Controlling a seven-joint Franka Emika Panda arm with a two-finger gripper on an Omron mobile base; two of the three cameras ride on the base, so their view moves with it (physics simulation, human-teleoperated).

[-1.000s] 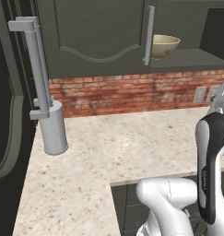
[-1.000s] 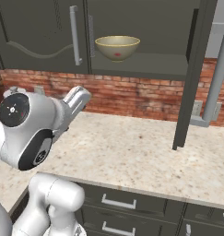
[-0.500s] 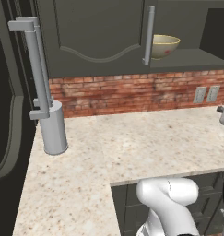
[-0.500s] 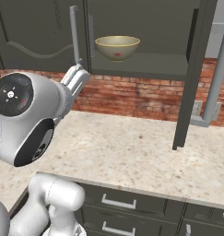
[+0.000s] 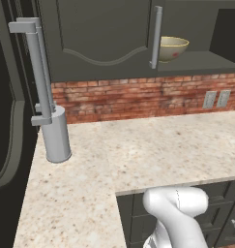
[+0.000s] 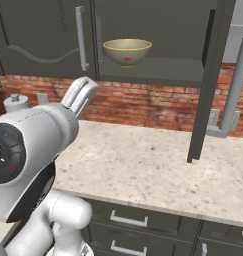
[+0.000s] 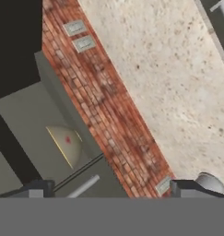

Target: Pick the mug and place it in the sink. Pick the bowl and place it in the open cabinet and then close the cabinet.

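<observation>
The olive-tan bowl (image 5: 173, 47) (image 6: 127, 51) stands on the shelf of the dark upper cabinet (image 5: 104, 34) (image 6: 158, 75). In the hand view, which is rolled, the bowl (image 7: 67, 143) shows on that shelf above the brick wall. The cabinet's right door (image 6: 213, 75) stands swung out, edge-on, with its silver bar handle (image 6: 237, 85). My gripper (image 6: 83, 92) (image 7: 112, 190) is open and empty. It hangs over the counter, below and left of the bowl, apart from it. The mug and the sink are out of view.
A grey cylinder (image 5: 57, 138) (image 7: 210, 182) stands on the speckled counter (image 5: 153, 150) (image 6: 143, 165) by the brick wall. A tall dark panel with a long bar handle (image 5: 39, 68) rises at the left. Wall outlets (image 5: 215, 99) sit in the brick. Drawers (image 6: 128, 220) run under the counter.
The arm has swung: its forearm has left the right edge of the left base view, and its big joint looms larger in the right base view. Bowl and door have not moved.
</observation>
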